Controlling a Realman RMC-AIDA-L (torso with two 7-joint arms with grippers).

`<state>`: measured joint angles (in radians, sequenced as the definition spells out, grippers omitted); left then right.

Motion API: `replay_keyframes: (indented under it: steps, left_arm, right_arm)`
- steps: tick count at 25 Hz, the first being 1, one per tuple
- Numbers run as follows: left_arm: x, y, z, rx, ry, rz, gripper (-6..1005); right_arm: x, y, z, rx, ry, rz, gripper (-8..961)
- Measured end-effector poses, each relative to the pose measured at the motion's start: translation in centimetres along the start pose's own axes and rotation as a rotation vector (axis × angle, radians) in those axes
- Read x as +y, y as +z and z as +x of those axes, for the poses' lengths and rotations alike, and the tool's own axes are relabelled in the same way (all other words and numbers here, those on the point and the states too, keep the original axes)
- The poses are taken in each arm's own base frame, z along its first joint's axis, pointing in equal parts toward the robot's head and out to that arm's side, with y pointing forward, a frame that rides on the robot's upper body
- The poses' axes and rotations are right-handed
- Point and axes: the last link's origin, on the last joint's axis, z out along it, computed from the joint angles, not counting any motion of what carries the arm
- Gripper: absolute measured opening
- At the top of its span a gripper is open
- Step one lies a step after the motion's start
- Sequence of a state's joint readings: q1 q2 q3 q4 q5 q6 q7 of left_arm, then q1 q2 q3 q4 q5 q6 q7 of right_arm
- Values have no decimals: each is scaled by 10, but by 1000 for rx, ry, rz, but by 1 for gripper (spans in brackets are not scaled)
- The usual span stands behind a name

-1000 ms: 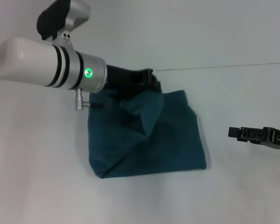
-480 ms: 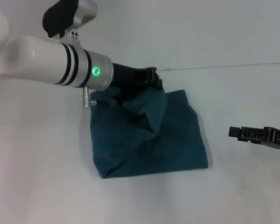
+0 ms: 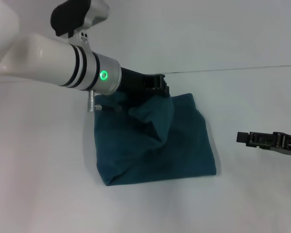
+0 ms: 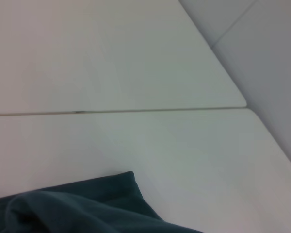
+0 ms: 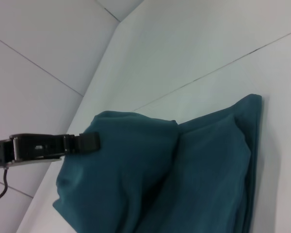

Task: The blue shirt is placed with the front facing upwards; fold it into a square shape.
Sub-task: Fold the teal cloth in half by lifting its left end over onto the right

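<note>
Teal-blue cotton makes up the blue shirt [image 3: 155, 141], which lies folded into a rough rectangle near the middle of the pale grey-white worktop [image 3: 48, 194], plain fabric upward with no lettering showing. Its far edge runs close to a thin dark seam line [image 3: 233, 69] crossing the worktop. One portion of the cloth is raised off the pile into a puffed, drooping hump at the far side, toward the robot's left.

The left end effector [image 3: 157, 87], black and mounted on a white and silver arm with a green light [image 3: 104, 75], sits at that raised hump, its fingers pressed together on the lifted fold of the blue shirt. In the right wrist view the same black fingers [image 5: 82, 143] meet the bulging cloth from the side, the fabric hanging below them.

The right end effector [image 3: 242, 138], also black, hovers low over bare worktop well apart from the shirt on the robot's right, pointing toward it; whether its fingers are spread or together I cannot tell.
</note>
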<state>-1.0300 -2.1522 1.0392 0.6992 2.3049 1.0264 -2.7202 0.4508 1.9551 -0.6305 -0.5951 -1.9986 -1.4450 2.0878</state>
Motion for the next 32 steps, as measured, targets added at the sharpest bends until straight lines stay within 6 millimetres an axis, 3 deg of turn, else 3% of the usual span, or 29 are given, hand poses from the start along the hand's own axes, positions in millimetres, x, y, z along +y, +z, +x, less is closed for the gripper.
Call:
replay_keyframes:
  steps: [14, 19, 22, 28, 32]
  left_arm:
    - [15, 4, 3, 15, 48, -52, 56]
    - [22, 5, 6, 50, 48, -100, 224]
    - [26, 3, 7, 74, 50, -151, 458]
    - [17, -1, 2, 78, 19, -155, 660]
    - [10, -7, -1, 85, 1, -160, 695]
  right_arm:
    - [-2, 1, 4, 1, 14, 3, 655]
    - [-3, 0, 5, 12, 11, 10, 655]
    - [-3, 0, 5, 13, 10, 12, 655]
    - [-4, -1, 4, 13, 9, 14, 655]
    - [-3, 0, 3, 14, 6, 11, 655]
